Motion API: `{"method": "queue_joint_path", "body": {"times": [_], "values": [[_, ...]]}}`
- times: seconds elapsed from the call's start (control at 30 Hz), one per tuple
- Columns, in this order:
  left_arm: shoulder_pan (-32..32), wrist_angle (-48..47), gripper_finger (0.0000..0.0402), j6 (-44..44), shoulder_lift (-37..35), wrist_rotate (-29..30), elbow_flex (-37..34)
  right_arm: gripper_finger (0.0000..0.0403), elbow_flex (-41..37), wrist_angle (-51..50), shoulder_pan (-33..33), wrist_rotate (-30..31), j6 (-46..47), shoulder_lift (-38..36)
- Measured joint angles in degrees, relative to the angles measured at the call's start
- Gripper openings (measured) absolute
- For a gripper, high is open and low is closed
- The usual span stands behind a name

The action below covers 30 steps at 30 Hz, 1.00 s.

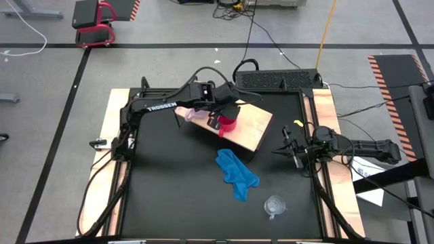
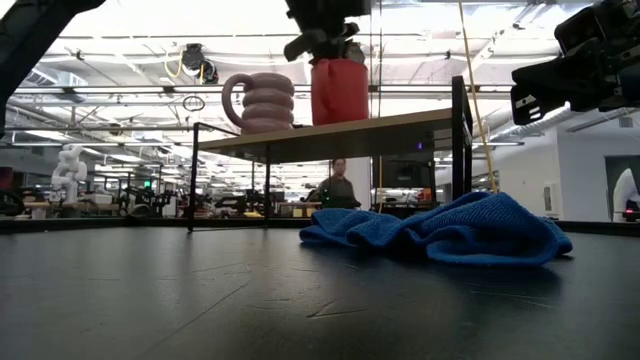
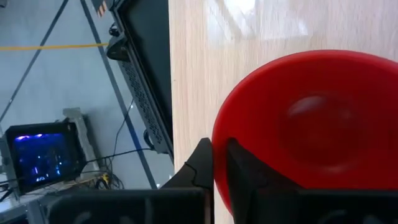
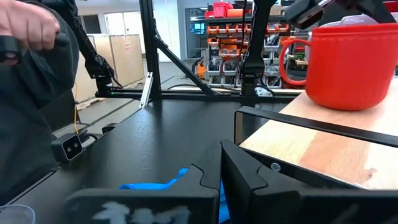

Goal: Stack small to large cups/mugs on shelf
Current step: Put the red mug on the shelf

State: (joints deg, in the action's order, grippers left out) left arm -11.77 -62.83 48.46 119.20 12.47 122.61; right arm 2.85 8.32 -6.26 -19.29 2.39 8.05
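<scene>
The red mug (image 1: 230,125) stands upright on the light wooden shelf (image 1: 254,129), with the ribbed lilac-pink mug (image 1: 190,115) beside it toward the table's left. In the low view both the lilac-pink mug (image 2: 262,103) and the red mug (image 2: 340,92) rest on their bases on the shelf (image 2: 400,130). My left gripper (image 1: 224,112) reaches over the shelf and is shut on the red mug. The clear cup (image 1: 274,205) stands on the black table near the near edge. My right gripper (image 1: 290,150) waits shut at the table's right, touching nothing. My left gripper (image 3: 216,149) holds the red mug by its rim (image 3: 217,134), coming from above and pointing down. One finger (image 3: 244,171) is inside the mug and the other finger (image 3: 202,163) is outside, with the wall between them. The mug stands upright with its base on the shelf (image 3: 186,93).
A crumpled blue cloth (image 1: 237,175) lies on the table just near of the shelf. A black frame (image 4: 292,121) edges the shelf's corner. A person's hand (image 4: 25,25) and dark clothing show beyond the table in the right wrist view; another person (image 2: 340,188) stands far behind.
</scene>
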Motion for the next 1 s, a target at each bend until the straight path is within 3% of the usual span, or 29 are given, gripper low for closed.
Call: {"method": "queue_joint_path", "body": {"times": [0.43,0.53,0.73,1.0], "values": [[-1.63,-0.07,0.0014,0.12,0.0,-2.87,-0.02,0.0,-0.01,0.0,-0.02,0.0,-0.81,0.0],[-1.77,-0.09,0.0031,-0.41,0.0,-3.0,-0.02,0.0,-0.01,0.0,-0.01,0.0,-1.08,0.0],[-1.88,-0.17,0.0082,-0.38,0.2,0.09,-0.15,0.0,-0.02,0.0,0.0,0.0,-1.14,0.01],[-0.97,-0.35,0.0076,-0.46,0.2,2.23,-0.15,0.0,-0.02,0.02,0.0,-0.02,-1.57,0.02]]}}
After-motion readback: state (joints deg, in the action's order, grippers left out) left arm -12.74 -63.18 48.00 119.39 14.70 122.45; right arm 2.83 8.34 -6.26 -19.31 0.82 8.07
